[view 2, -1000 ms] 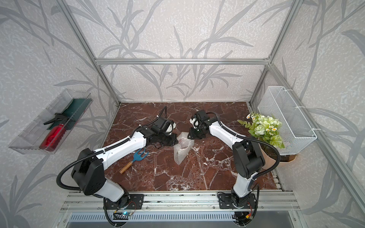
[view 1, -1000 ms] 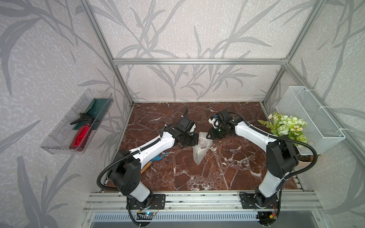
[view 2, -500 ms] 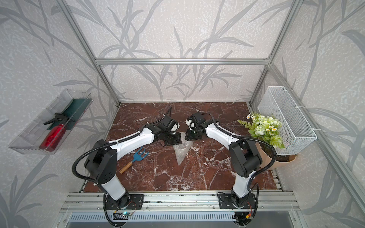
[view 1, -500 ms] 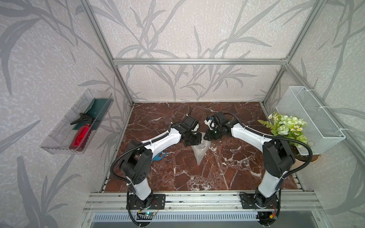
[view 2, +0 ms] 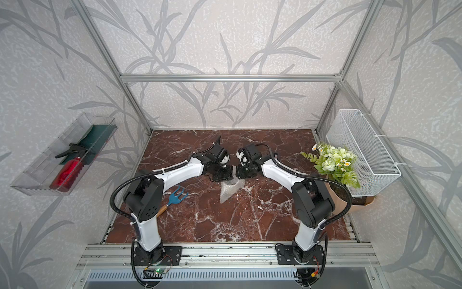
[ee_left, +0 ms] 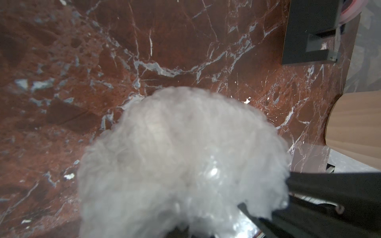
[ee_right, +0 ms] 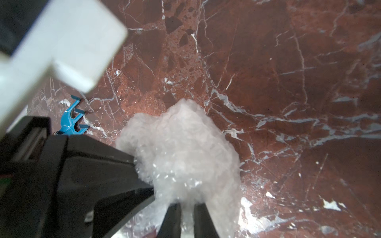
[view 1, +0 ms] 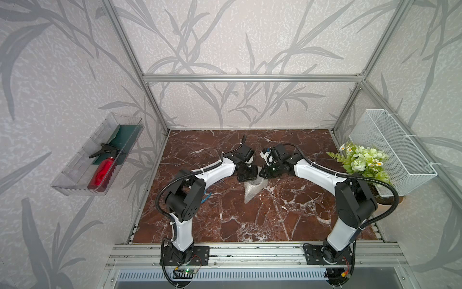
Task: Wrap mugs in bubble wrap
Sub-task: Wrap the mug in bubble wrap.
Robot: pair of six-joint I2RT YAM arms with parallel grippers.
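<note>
We judge step: bunching wrap (view 1: 253, 188) closed over mug. We can't see mug, likely inside bundle at table (view 1: 275, 220) centre.
Right gripper (ee_right: 187, 208) pinches wrap; left gripper (view 1: 256, 175) closed, seemingly on same bunch.
Next: tuck without tearing.
Front open; rake (view 2: 176, 197), plant (view 1: 362, 162) well apart.

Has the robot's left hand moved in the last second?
Yes. The left hand has shifted sideways away from the blue garden rake, closer to the right hand.

place: lab test cell | cues: aluminium frame (view 1: 250, 78), wallpaper panels (view 1: 250, 37)
</note>
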